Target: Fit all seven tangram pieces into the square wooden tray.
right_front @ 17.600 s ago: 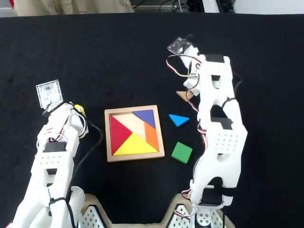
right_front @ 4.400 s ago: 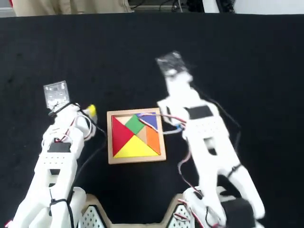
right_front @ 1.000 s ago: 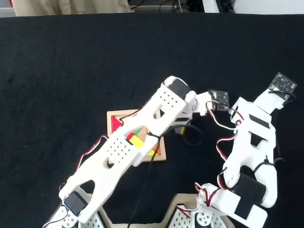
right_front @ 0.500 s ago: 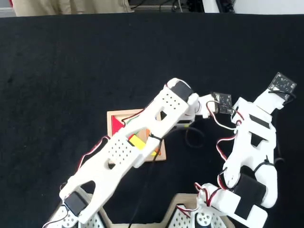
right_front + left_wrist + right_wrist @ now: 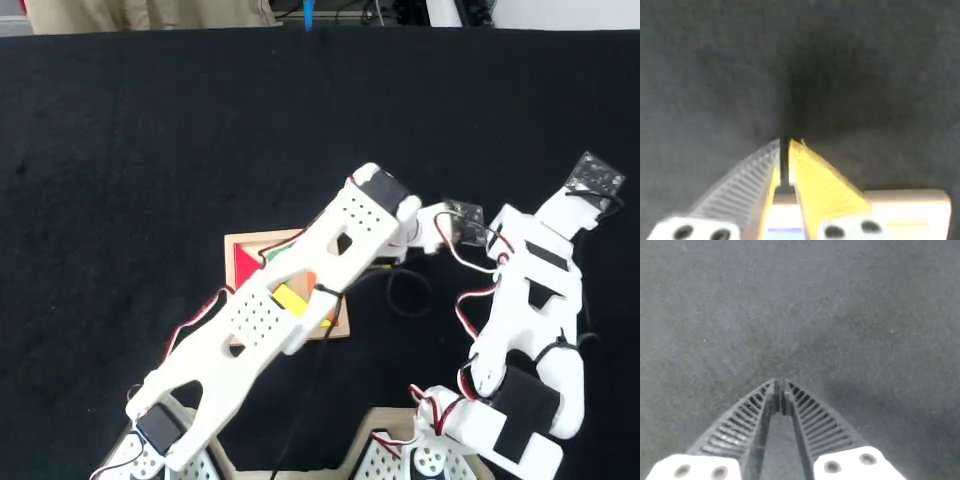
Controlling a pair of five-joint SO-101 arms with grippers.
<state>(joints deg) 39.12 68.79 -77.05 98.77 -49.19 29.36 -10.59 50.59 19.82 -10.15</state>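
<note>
A black table [image 5: 150, 130] seen from above; the square wooden tray [image 5: 236, 245] lies near its middle, largely hidden by the left arm [image 5: 300, 290], which stretches diagonally across it from the near left; a red piece [image 5: 243, 268] shows at the tray's left side; the left claw [image 5: 785, 146] is closed and empty over bare table; the right arm [image 5: 525, 290] stands folded at the right, well apart from the tray; the right claw [image 5: 780, 390] is likewise closed on nothing.

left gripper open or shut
Shut. The left gripper has its two fingers pressed together at the tips, with nothing between them.
</note>
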